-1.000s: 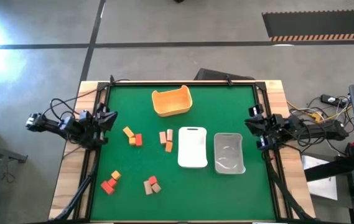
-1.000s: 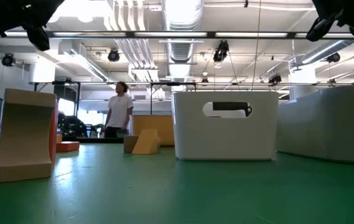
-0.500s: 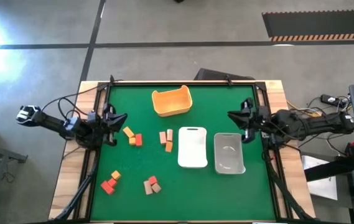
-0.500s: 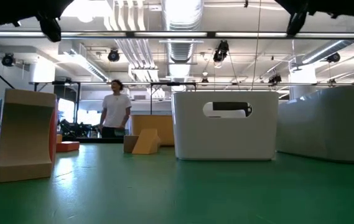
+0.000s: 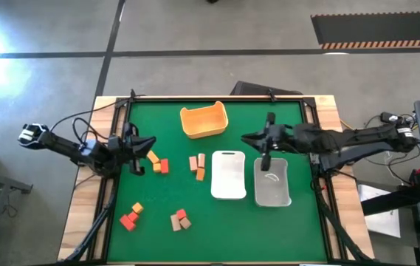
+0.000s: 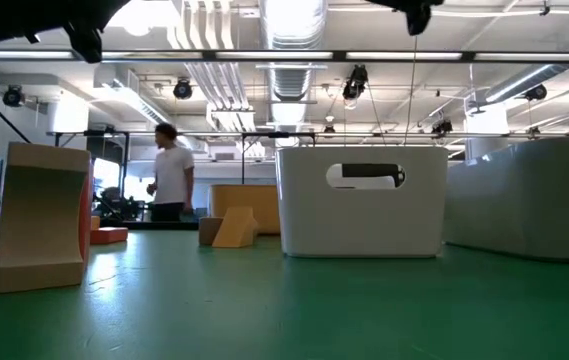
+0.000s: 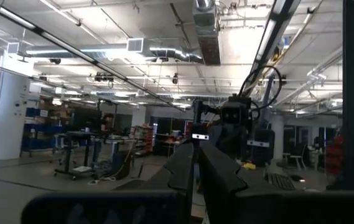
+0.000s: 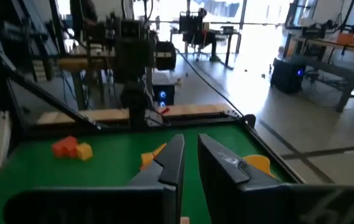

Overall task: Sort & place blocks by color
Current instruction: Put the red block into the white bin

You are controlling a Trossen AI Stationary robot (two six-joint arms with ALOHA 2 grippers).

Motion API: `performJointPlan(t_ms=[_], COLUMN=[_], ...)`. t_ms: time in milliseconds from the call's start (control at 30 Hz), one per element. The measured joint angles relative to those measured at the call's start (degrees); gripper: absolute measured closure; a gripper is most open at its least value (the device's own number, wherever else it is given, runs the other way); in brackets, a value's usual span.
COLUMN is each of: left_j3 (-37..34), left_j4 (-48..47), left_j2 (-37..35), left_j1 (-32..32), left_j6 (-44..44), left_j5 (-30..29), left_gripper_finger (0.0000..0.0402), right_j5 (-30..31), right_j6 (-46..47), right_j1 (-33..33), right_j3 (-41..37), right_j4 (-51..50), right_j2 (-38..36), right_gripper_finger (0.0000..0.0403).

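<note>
Green table [image 5: 298,222], wood border. On it: orange tub [image 5: 204,120] at back, white tray [image 5: 228,175] and clear tray [image 5: 272,182] side by side, blocks [image 5: 158,163] in four loose clusters left of the trays.

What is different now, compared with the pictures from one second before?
The right claw has reached from the table's right edge inward, and is now above the green mat near the clear tray. The left claw moved slightly inward from the left edge. Both are shut and hold nothing. The blocks, white tray and tub stayed.
</note>
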Motion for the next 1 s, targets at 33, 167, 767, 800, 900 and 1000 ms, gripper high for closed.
performJointPlan(t_ms=[33,167,767,800,900,1000], left_j3=[0.00,0.00,-0.79,-0.88,-0.90,-0.90], left_j4=[-0.02,-0.07,-0.05,-0.08,-0.06,-0.04], left_j2=[-0.02,0.02,0.38,0.35,0.42,0.42], left_j1=[0.00,0.00,0.01,0.00,0.00,0.02], left_j6=[0.00,-0.03,-0.11,-0.11,-0.11,-0.11], left_j5=[0.00,0.02,0.03,0.02,0.02,0.02], left_gripper_finger=[0.0393,0.0393,0.0393,0.0393,0.0393,0.0393], right_j5=[-0.20,-0.47,-6.69,-7.63,-9.25,-2.55], right_j6=[-0.45,-2.74,-8.47,-8.99,-9.85,-8.94], right_j1=[0.00,0.09,0.11,0.11,0.13,0.12], right_j3=[0.78,4.10,25.53,26.87,30.33,33.35], right_j4=[-0.37,-0.42,-12.50,-13.47,-15.66,-16.14], right_j2=[1.46,7.08,32.10,33.28,36.79,39.56], right_gripper_finger=[0.0367,0.0367,0.0367,0.0367,0.0367,0.0367])
